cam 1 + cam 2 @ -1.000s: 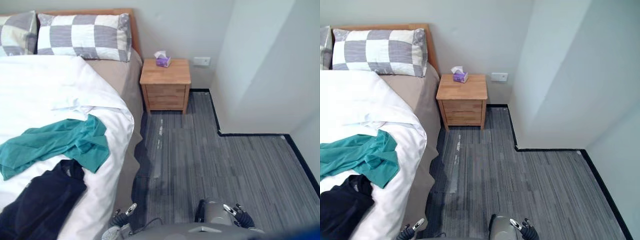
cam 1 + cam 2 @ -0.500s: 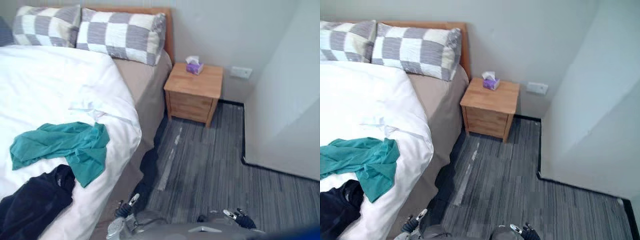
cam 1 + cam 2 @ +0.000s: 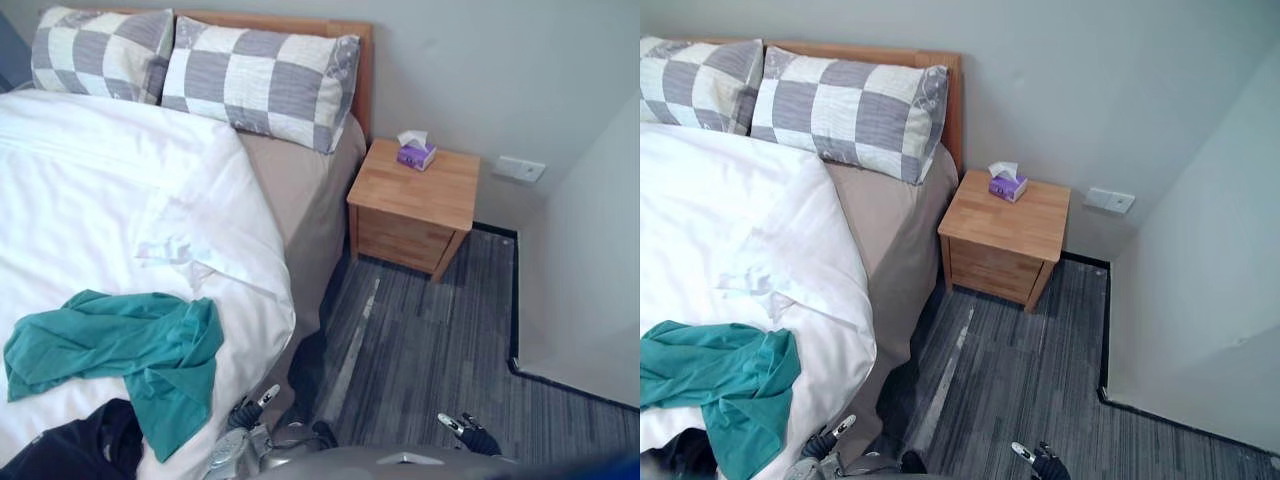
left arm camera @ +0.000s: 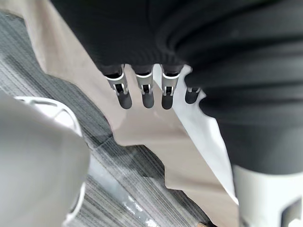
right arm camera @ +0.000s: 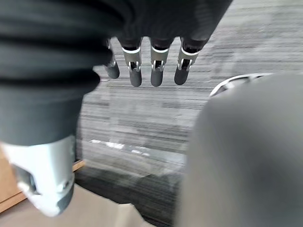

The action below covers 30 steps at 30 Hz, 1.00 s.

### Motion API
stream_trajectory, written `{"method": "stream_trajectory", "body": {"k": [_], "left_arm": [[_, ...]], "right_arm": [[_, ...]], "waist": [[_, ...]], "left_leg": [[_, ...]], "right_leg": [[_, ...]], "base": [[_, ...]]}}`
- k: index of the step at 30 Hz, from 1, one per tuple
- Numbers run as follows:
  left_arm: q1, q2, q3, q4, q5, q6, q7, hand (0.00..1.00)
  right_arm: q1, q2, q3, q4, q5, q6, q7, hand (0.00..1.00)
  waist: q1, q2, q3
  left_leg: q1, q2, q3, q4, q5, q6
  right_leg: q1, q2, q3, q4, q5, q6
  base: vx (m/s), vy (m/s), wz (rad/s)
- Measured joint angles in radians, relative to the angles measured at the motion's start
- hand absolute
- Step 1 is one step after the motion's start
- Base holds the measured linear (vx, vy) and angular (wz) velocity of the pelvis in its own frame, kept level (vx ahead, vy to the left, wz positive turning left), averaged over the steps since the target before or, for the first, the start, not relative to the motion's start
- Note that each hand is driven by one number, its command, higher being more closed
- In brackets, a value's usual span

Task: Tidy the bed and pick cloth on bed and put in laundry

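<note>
A teal cloth (image 3: 115,350) lies crumpled on the white duvet (image 3: 90,190) near the bed's right edge. A dark navy cloth (image 3: 70,455) lies just below it at the near end of the bed. Two checked pillows (image 3: 255,85) lean at the wooden headboard. My left hand (image 3: 245,415) hangs low beside the bed's tan skirt, its fingers (image 4: 144,92) straight and holding nothing. My right hand (image 3: 462,432) hangs over the grey carpet, its fingers (image 5: 156,71) straight and holding nothing too.
A wooden nightstand (image 3: 415,205) with a purple tissue box (image 3: 415,152) stands right of the bed against the wall. Grey striped carpet (image 3: 430,350) runs between the bed and a white wall corner (image 3: 590,250) on the right.
The camera has swung left and toward the bed, so bed and nightstand sit further right and lower in view. Both hands stay hanging low, and the cloths lie as before.
</note>
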Motion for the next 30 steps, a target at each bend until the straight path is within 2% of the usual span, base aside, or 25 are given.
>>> {"method": "stream_trajectory", "body": {"k": [1,2,3,4,5,6,8,10,11,12,13,14,15,16,17,18,20,21,22,23,24,25,26,28,30], "left_arm": [[-0.001,-0.004,-0.029,0.019,-0.008,0.0,0.013,0.0],[-0.002,-0.008,-0.055,0.033,-0.019,-0.001,0.018,0.0],[-0.002,-0.006,-0.071,0.033,-0.023,-0.001,0.021,0.0],[-0.005,0.006,-0.09,0.032,-0.037,0.0,0.029,0.0],[-0.008,0.033,-0.11,0.036,-0.056,0.008,0.035,0.0],[-0.012,0.036,-0.114,0.037,-0.07,0.02,0.036,0.0],[-0.012,0.035,-0.119,0.038,-0.079,0.033,0.036,0.0],[-0.018,0.037,-0.121,0.037,-0.089,0.041,0.037,0.0],[-0.017,0.041,-0.121,0.036,-0.097,0.047,0.039,0.0],[-0.017,0.047,-0.121,0.034,-0.097,0.05,0.041,0.0],[-0.02,0.076,-0.119,0.033,-0.1,0.054,0.049,0.0],[-0.027,0.072,-0.111,0.042,-0.105,0.06,0.058,0.0],[-0.02,0.05,-0.111,0.031,-0.115,0.062,0.071,0.0],[-0.023,0.039,-0.11,0.032,-0.115,0.06,0.075,0.0],[-0.024,0.017,-0.098,0.032,-0.116,0.055,0.08,0.0],[-0.022,0.009,-0.081,0.031,-0.115,0.051,0.081,0.0],[-0.01,0.004,-0.035,0.028,-0.115,0.039,0.082,0.0],[-0.009,0.005,-0.006,0.024,-0.116,0.035,0.082,0.0],[-0.008,0.005,0.011,0.023,-0.115,0.034,0.081,0.0],[-0.006,0.006,0.034,0.022,-0.118,0.031,0.081,0.0],[-0.005,0.005,0.045,0.021,-0.122,0.029,0.081,0.0],[-0.002,0.007,0.059,0.016,-0.131,0.025,0.082,0.0],[0.003,0.018,0.059,0.014,-0.131,0.02,0.083,0.0],[0.01,0.026,0.059,0.013,-0.135,0.008,0.083,0.0],[0.01,0.018,0.057,0.01,-0.136,-0.008,0.08,0.0]], "right_arm": [[-0.002,-0.013,-0.011,0.0,-0.011,0.0,-0.003,0.0],[-0.007,-0.024,-0.032,0.001,-0.028,0.0,-0.008,0.0],[-0.007,-0.024,-0.044,0.002,-0.034,0.0,-0.011,0.0],[-0.011,-0.011,-0.049,0.006,-0.038,0.0,-0.013,0.0],[-0.02,0.002,-0.068,0.009,-0.044,0.0,-0.013,0.0],[-0.024,0.001,-0.064,0.008,-0.047,-0.005,-0.01,0.0],[-0.025,0.0,-0.062,0.003,-0.046,-0.022,-0.009,0.0],[-0.025,-0.006,-0.051,0.002,-0.046,-0.03,-0.009,0.0],[-0.025,-0.009,-0.016,0.002,-0.046,-0.032,-0.005,0.0],[-0.026,-0.008,0.003,0.002,-0.045,-0.032,0.0,0.0],[-0.036,0.001,0.035,0.007,-0.044,-0.032,0.014,0.0],[-0.043,-0.007,0.039,0.02,-0.043,-0.032,0.028,0.0],[-0.052,-0.038,0.046,0.014,-0.043,-0.039,0.046,0.0],[-0.061,-0.046,0.05,0.012,-0.043,-0.042,0.051,0.0],[-0.07,-0.068,0.065,0.008,-0.042,-0.053,0.073,0.0],[-0.07,-0.077,0.077,0.009,-0.041,-0.062,0.089,0.0],[-0.059,-0.08,0.11,0.009,-0.023,-0.078,0.093,0.0],[-0.06,-0.081,0.148,0.007,-0.008,-0.091,0.1,0.0],[-0.059,-0.082,0.168,0.007,-0.002,-0.098,0.108,0.0],[-0.059,-0.082,0.205,0.006,0.01,-0.102,0.127,0.0],[-0.058,-0.079,0.221,0.006,0.015,-0.102,0.139,0.0],[-0.059,-0.069,0.248,0.006,0.016,-0.099,0.161,0.0],[-0.06,-0.051,0.261,0.006,0.018,-0.097,0.18,0.0],[-0.06,-0.036,0.261,0.008,0.021,-0.093,0.207,0.0],[-0.062,-0.033,0.246,0.006,0.041,-0.076,0.219,0.0]], "waist": [[-0.005,0.021,-0.013],[-0.01,0.04,-0.022],[-0.009,0.042,-0.021],[-0.011,0.025,-0.007],[-0.029,0.005,0.015],[-0.029,0.002,0.021],[-0.032,0.013,0.026],[-0.034,0.015,0.027],[-0.033,0.007,0.029],[-0.029,-0.005,0.03],[-0.025,-0.055,0.036],[-0.027,-0.049,0.042],[-0.025,-0.008,0.04],[-0.025,0.007,0.049],[-0.029,0.037,0.065],[-0.029,0.044,0.069],[-0.025,0.044,0.07],[-0.025,0.035,0.067],[-0.024,0.025,0.064],[-0.009,0.007,0.055],[-0.001,0.001,0.051],[0.003,-0.022,0.037],[0.006,-0.042,0.025],[0.002,-0.059,0.02],[-0.003,-0.049,0.026]], "left_leg": [[0.015,-0.001,-0.007,-0.04,-0.001,-0.002],[0.041,-0.005,-0.025,-0.092,0.0,-0.006],[0.066,-0.013,-0.031,-0.122,-0.001,-0.011],[0.123,-0.039,-0.066,-0.164,-0.003,-0.014],[0.156,-0.056,-0.108,-0.166,-0.014,-0.006],[0.175,-0.049,-0.148,-0.165,-0.023,-0.01],[0.19,-0.019,-0.215,-0.161,-0.03,-0.025],[0.196,0.004,-0.275,-0.158,-0.028,-0.042],[0.197,0.016,-0.333,-0.156,-0.025,-0.065],[0.196,0.011,-0.355,-0.156,-0.025,-0.076],[0.193,-0.023,-0.397,-0.162,-0.024,-0.099],[0.203,-0.013,-0.421,-0.167,-0.029,-0.112],[0.173,0.021,-0.42,-0.164,-0.021,-0.129],[0.173,0.038,-0.437,-0.167,-0.026,-0.139],[0.169,0.055,-0.48,-0.176,-0.027,-0.149],[0.168,0.076,-0.531,-0.193,-0.024,-0.149],[0.153,0.112,-0.611,-0.206,-0.007,-0.149],[0.138,0.127,-0.647,-0.212,0.008,-0.145],[0.133,0.13,-0.659,-0.22,0.014,-0.144],[0.117,0.134,-0.674,-0.228,0.039,-0.152],[0.108,0.131,-0.683,-0.231,0.049,-0.167],[0.096,0.118,-0.701,-0.239,0.075,-0.196],[0.078,0.104,-0.718,-0.237,0.09,-0.209],[0.058,0.081,-0.69,-0.23,0.123,-0.199],[0.019,0.071,-0.64,-0.191,0.151,-0.174]], "right_leg": [[-0.047,-0.001,-0.001,0.092,-0.002,0.0],[-0.109,-0.02,-0.004,0.257,-0.002,0.001],[-0.141,-0.041,-0.003,0.358,-0.002,0.001],[-0.202,-0.1,-0.006,0.577,0.02,0.007],[-0.248,-0.157,-0.009,0.72,-0.05,-0.013],[-0.284,-0.162,-0.015,0.751,-0.133,-0.018],[-0.327,-0.137,-0.015,0.687,-0.185,-0.01],[-0.351,-0.107,0.007,0.573,-0.184,-0.01],[-0.356,-0.076,0.048,0.399,-0.146,0.008],[-0.351,-0.069,0.079,0.313,-0.104,0.005],[-0.346,-0.076,0.168,0.173,0.021,0.022],[-0.324,-0.071,0.145,0.177,0.006,0.017],[-0.303,-0.039,0.142,0.161,0.001,0.024],[-0.302,-0.023,0.167,0.174,-0.004,0.025],[-0.302,0.012,0.271,0.21,-0.002,0.029],[-0.302,0.047,0.366,0.245,-0.002,0.029],[-0.303,0.096,0.437,0.302,-0.004,0.025],[-0.306,0.116,0.466,0.332,-0.013,0.017],[-0.306,0.12,0.471,0.338,-0.022,0.014],[-0.304,0.117,0.462,0.338,-0.05,0.015],[-0.3,0.11,0.449,0.329,-0.069,0.015],[-0.286,0.091,0.422,0.304,-0.113,0.011],[-0.266,0.075,0.404,0.272,-0.148,0.004],[-0.224,0.052,0.371,0.216,-0.18,-0.005],[-0.187,0.038,0.308,0.173,-0.179,-0.012]], "base": [[0.14,0.009,0.43],[0.16,0.024,0.5],[0.19,0.042,0.71],[0.21,-0.011,0.93],[0.25,-0.042,1.2],[0.19,-0.066,1.05],[0.16,-0.09,0.99],[0.18,-0.199,1.15],[0.18,-0.249,1.21],[0.17,-0.298,1.25],[0.12,-0.282,0.87],[0.18,-0.334,1.03],[0.15,-0.244,0.79],[0.19,-0.17,0.99],[0.14,-0.031,1.1],[0.14,0.002,1.17],[0.12,-0.062,1.3],[0.11,-0.101,1.24],[0.09,-0.107,0.98],[0.06,-0.088,0.61],[0.07,-0.119,0.63],[0.06,-0.16,0.61],[0.05,-0.15,0.62],[0.01,-0.084,0.79],[-0.04,-0.035,1.07]]}}
